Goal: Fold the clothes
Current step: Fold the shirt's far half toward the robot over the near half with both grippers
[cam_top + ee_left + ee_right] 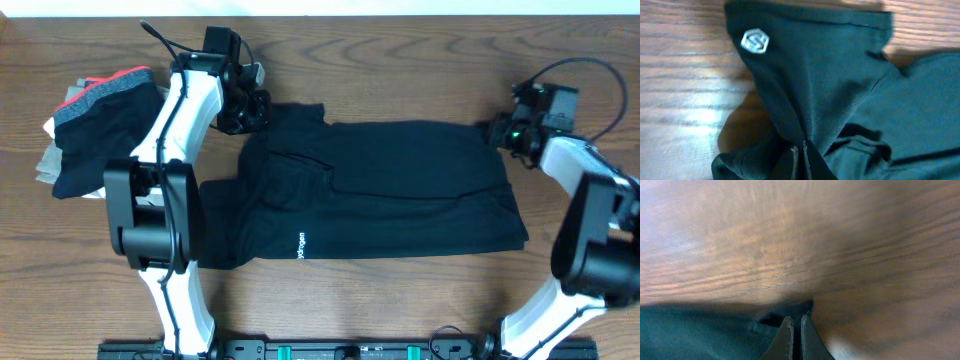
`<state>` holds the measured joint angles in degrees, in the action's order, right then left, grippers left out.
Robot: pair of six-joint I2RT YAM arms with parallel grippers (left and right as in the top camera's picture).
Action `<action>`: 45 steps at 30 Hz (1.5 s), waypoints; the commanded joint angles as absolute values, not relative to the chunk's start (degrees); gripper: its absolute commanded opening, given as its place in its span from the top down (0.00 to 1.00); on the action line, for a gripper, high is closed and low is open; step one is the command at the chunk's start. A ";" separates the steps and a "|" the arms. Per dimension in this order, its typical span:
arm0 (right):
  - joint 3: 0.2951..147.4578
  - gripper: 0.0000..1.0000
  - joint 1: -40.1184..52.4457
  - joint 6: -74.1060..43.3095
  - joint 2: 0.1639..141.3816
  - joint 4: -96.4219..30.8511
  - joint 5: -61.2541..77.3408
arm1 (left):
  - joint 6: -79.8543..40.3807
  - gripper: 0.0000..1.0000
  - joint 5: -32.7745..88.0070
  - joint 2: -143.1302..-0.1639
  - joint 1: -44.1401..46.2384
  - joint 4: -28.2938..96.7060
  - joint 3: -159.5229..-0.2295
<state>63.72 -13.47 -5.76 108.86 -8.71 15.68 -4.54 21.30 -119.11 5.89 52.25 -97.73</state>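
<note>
clothes lie spread mid-table. garment pile sits well to their left, its edge hidden under the left arm. left gripper pinches their top-left corner. right gripper is pressed together at their top-right edge; can't tell if fabric is caught.

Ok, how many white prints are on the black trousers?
2: a hexagon logo near a hem in the left wrist view, small lettering near the front edge overhead. Folds may hide more.

Pile left of clothes
</note>
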 commanded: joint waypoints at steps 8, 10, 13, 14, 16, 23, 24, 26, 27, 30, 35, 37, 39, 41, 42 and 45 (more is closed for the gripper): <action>63.77 0.99 -14.63 -5.89 97.78 -17.61 10.31 | -4.99 0.94 22.00 -111.07 5.80 59.44 -97.43; 63.77 0.99 -14.63 -5.91 96.86 -20.21 10.31 | -4.97 0.94 22.00 -110.78 5.80 61.67 -97.43; 63.77 0.99 -14.76 -5.91 95.53 -24.88 10.28 | -4.95 0.94 21.89 -110.78 5.80 63.90 -97.43; 63.77 0.99 -14.98 -5.91 94.98 -26.83 10.28 | -4.95 0.94 21.56 -110.78 5.80 64.40 -97.43; 63.77 0.99 -15.42 -5.91 94.17 -29.56 10.28 | -4.95 0.94 21.34 -110.78 5.80 65.14 -97.43; 63.77 0.99 -18.52 -5.96 92.09 -36.56 10.33 | -4.95 0.94 18.39 -110.78 5.80 70.06 -97.43; 63.77 0.99 -18.92 -5.96 91.92 -37.30 10.33 | -4.95 0.94 16.73 -110.78 5.80 71.18 -97.43; 63.77 0.99 -19.42 -5.93 91.81 -38.83 10.31 | -4.95 0.94 13.91 -110.78 5.80 73.47 -97.43; 63.77 0.99 -19.55 -5.93 91.81 -39.51 10.33 | -4.95 0.94 13.06 -110.78 5.80 74.43 -97.43; 63.77 0.99 -19.59 -5.93 91.81 -41.89 10.31 | -4.97 0.94 12.36 -110.78 5.80 77.10 -97.43; 63.77 0.99 -19.59 -5.91 91.81 -45.89 10.26 | -4.99 0.94 12.38 -110.78 5.82 80.55 -97.41; 63.75 0.99 -19.59 -5.91 91.81 -47.51 9.76 | -4.97 0.94 12.38 -110.78 5.82 81.84 -97.41; 63.77 0.99 -19.59 -5.93 91.81 -48.82 8.47 | -4.97 0.94 12.36 -110.78 5.80 83.18 -97.25; 63.77 0.99 -19.59 -5.93 91.81 -49.93 7.14 | -4.95 0.94 12.34 -110.78 5.80 84.20 -96.82; 63.75 0.99 -19.59 -5.96 91.81 -50.57 5.93 | -4.97 0.94 12.36 -110.78 5.80 84.68 -96.44; 63.75 0.99 -19.59 -6.90 91.81 -52.21 3.14 | -4.97 0.94 12.38 -110.78 5.82 85.23 -95.02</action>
